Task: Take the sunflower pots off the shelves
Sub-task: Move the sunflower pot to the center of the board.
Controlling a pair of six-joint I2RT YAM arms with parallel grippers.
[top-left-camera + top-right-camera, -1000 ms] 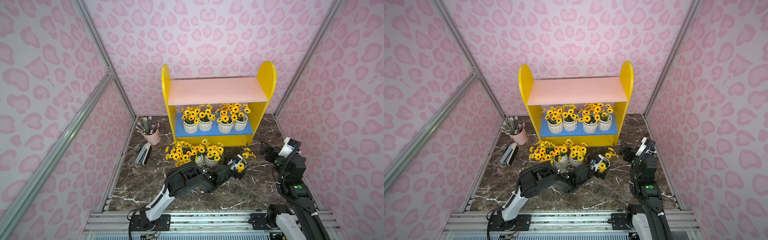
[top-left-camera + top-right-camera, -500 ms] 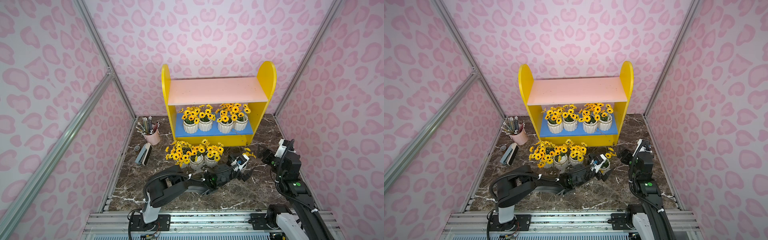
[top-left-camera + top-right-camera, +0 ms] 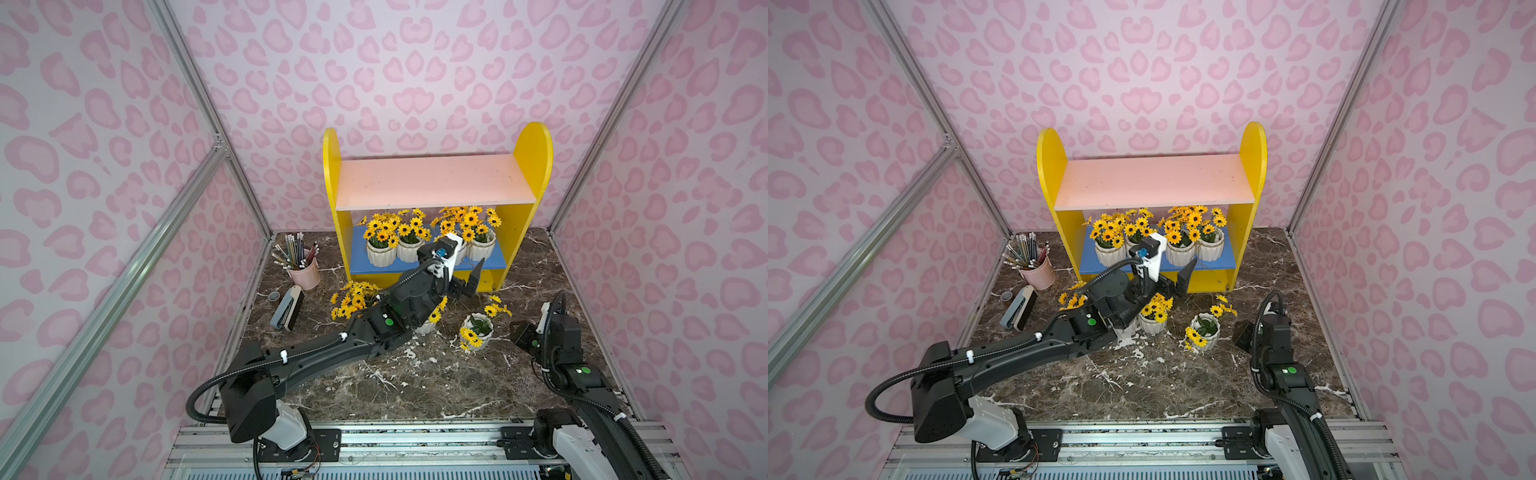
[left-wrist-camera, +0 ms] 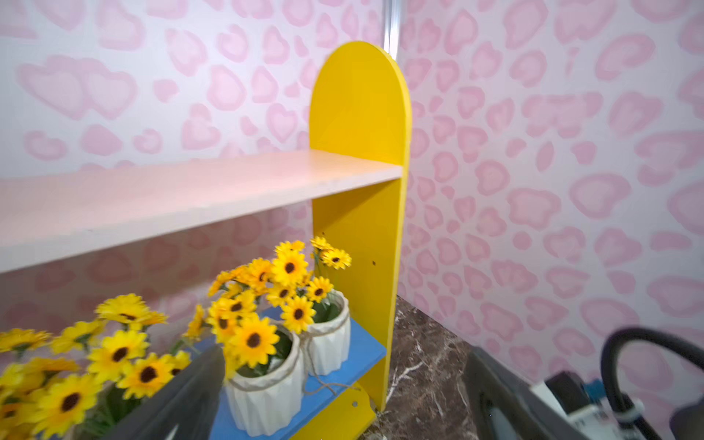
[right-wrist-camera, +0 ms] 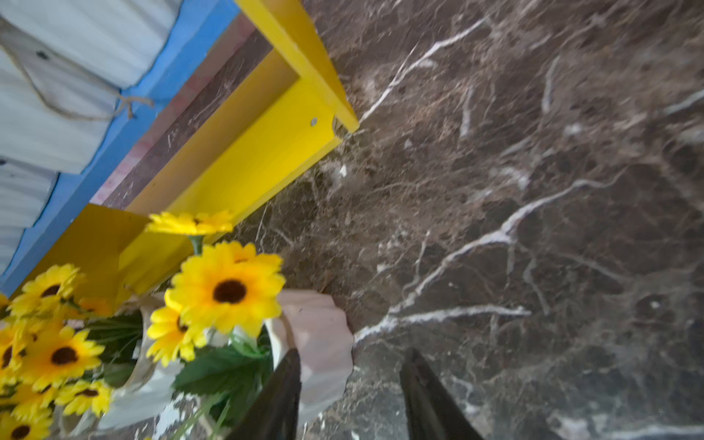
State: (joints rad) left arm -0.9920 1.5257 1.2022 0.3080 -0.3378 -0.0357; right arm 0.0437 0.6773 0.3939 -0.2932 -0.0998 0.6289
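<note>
While the left jaws [image 4: 343, 354] are spread wide and empty, a sunflower pot [image 4: 266, 396] is seen upright just ahead of them on the shelves' [image 4: 358, 114] blue board [image 4: 365, 354]; the right jaws [image 5: 352, 358], half-parted on nothing, are judged farther away.

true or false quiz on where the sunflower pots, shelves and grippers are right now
The pink upper board holds no pots. True.
Four sunflower pots stand on the blue lower board. True.
The left gripper is shut on a pot. False: its jaws stand open and empty.
The pencil cup is on the shelves. False: it stands on the marble table beside them.
No pot is off the shelves yet. False: several stand on the table.
</note>
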